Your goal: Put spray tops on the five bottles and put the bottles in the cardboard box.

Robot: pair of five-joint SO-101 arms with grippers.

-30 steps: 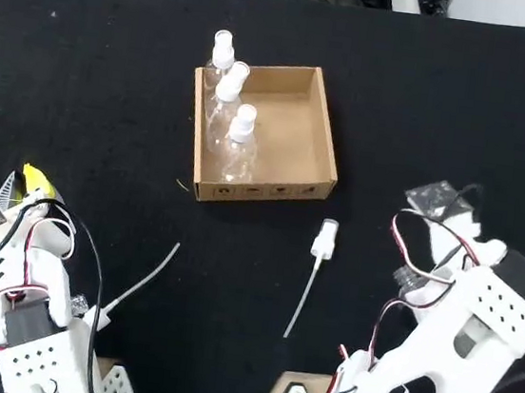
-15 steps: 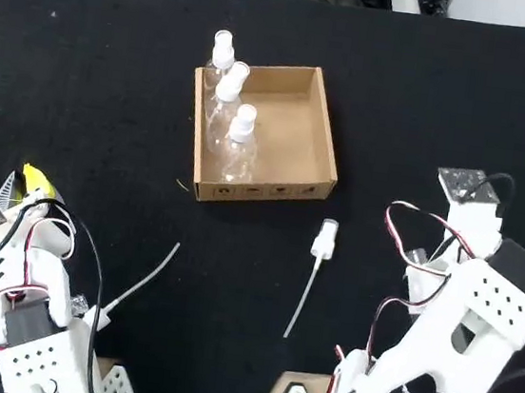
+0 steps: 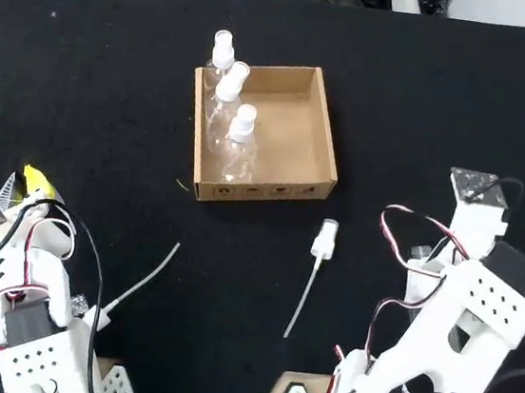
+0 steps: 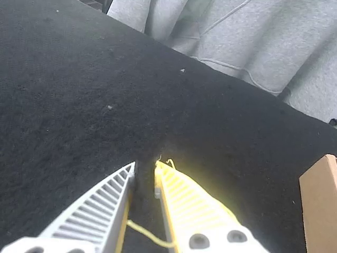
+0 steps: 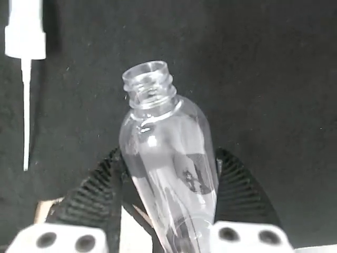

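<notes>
**Table** point(image 3: 84, 88): black cloth, carrying everything below.

**Right arm** point(image 3: 464, 308): folded at the near right edge, wrist raised and angled down at the cloth. The right gripper point(image 5: 168, 163) is clamped round the belly of an uncapped clear bottle point(image 5: 166, 121). The bottle's long axis runs straight out from between the fingers, open neck foremost.

**Left arm** point(image 3: 22, 320): folded at the near left corner. The left gripper point(image 4: 145, 171) points across bare cloth toward the far edge, its fingers drawn almost together on nothing.

**Cardboard box** point(image 3: 324, 127): far centre, well apart from both arms. Three capped bottles point(image 3: 240, 141) stand along its left wall.

**Loose spray top** point(image 3: 324, 238): on the cloth between box and right arm, and nearer that arm. Its head points at the box and its tube trails toward the robot, off to one side of the held neck.

**Second spray top** point(image 3: 142, 278): just beside the left arm, probably that arm's easier pick.
</notes>
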